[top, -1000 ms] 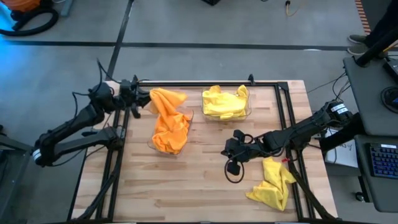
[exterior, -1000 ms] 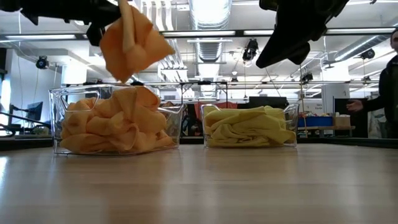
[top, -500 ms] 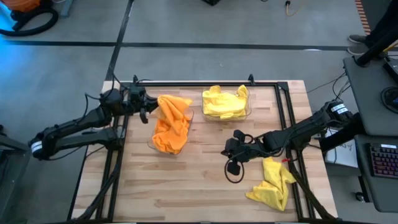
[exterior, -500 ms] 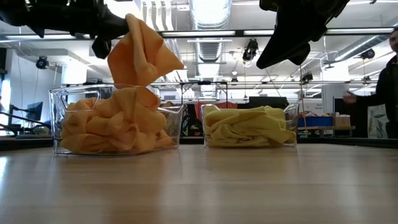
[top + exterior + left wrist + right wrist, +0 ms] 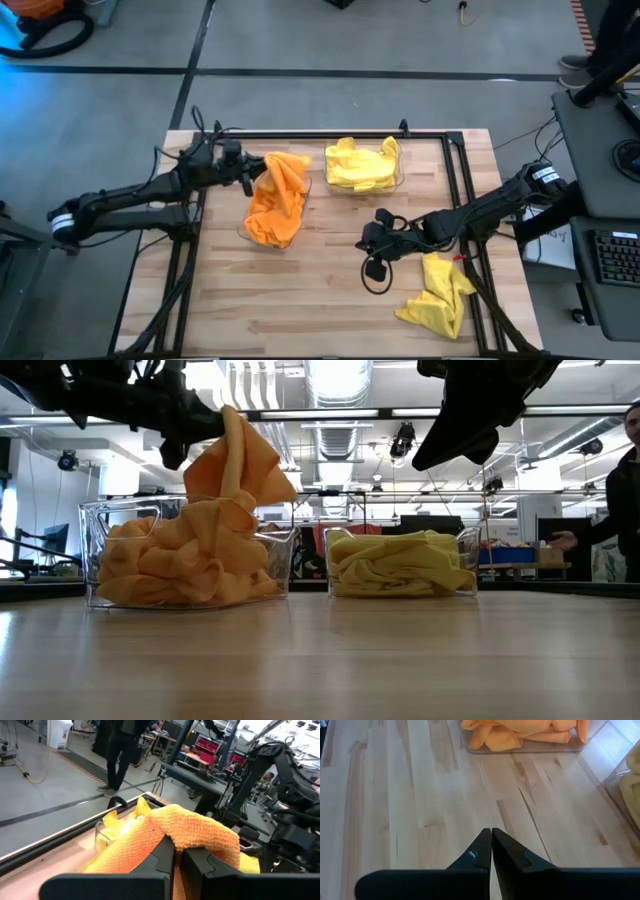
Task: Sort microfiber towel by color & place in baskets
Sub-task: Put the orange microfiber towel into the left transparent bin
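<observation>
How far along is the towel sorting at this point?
Done: orange towels fill the left tub and yellow towels fill the right tub. In hand: the left gripper, shut on an orange towel, holds it over the orange tub. Left: a yellow towel lies loose on the table near the right gripper, which is shut and empty.

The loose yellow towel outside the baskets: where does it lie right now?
In the high view, the loose yellow towel lies crumpled on the table's front right corner, just below the right gripper.

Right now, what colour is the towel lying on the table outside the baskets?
Bright yellow towel, seen best in the high view.
</observation>
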Motion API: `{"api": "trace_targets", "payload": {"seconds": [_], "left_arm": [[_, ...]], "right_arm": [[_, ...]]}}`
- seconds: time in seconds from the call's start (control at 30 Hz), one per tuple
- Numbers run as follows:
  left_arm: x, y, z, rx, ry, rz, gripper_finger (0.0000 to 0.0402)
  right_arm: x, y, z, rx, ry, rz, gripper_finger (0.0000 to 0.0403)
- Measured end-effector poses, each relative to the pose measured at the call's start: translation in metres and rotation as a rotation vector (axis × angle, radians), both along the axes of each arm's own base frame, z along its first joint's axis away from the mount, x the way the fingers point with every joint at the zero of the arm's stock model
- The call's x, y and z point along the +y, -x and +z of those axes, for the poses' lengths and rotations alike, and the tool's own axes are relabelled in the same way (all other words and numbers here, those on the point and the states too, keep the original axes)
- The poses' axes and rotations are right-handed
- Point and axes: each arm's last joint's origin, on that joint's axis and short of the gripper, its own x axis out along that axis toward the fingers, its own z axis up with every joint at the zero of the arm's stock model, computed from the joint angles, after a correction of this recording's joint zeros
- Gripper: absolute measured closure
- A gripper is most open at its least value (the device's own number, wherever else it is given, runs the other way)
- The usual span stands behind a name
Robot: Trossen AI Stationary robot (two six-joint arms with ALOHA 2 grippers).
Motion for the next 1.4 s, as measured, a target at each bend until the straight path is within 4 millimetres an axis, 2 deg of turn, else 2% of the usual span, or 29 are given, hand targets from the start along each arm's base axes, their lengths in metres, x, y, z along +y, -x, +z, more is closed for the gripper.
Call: {"api": "trace_targets", "payload": {"seconds": [0.33, 0.57, 0.87, 1.2, 1.4], "left_arm": [[0.005, -0.016, -0.014, 0.058, 0.028, -0.013, 0.0401], [0.004, -0.021, -0.02, 0.092, 0.042, -0.102, 0.0401], [0.001, -0.018, -0.034, 0.239, 0.065, -0.164, 0.0401], [0.001, -0.017, -0.036, 0.277, 0.031, -0.17, 0.0401], [-0.001, -0.013, -0.048, 0.416, -0.005, -0.204, 0.0401]], "right_arm": [[0.0, 0.0, 0.0, 0.0, 0.0, 0.0, 0.0394], [0.0, 0.0, -0.001, 0.003, 0.002, -0.001, 0.0394], [0.0, 0.0, -0.001, 0.0, 0.008, -0.007, 0.0394], [-0.001, 0.0, -0.001, -0.002, 0.014, -0.014, 0.0394], [-0.001, 0.0, -0.001, -0.002, 0.014, -0.014, 0.0394]]}}
